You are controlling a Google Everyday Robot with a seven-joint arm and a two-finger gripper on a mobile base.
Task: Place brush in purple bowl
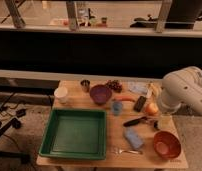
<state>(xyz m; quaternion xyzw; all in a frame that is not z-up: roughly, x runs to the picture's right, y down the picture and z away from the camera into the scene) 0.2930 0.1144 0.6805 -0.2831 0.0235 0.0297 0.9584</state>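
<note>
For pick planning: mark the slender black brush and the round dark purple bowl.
Black brush (pixel 134 121): camera view, mid-shaft.
Purple bowl (pixel 100 100): camera view, front wall.
Gripper: out of sight; white arm (pixel 181 90) at right edge of table (pixel 112 131).

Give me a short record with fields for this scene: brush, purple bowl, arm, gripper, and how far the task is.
brush: lying flat on the table, right of centre, in no bowl
purple bowl: upright near the back, apart from the brush
arm: white, at the table's right edge
gripper: not in view
task status: brush not yet in the purple bowl
</note>
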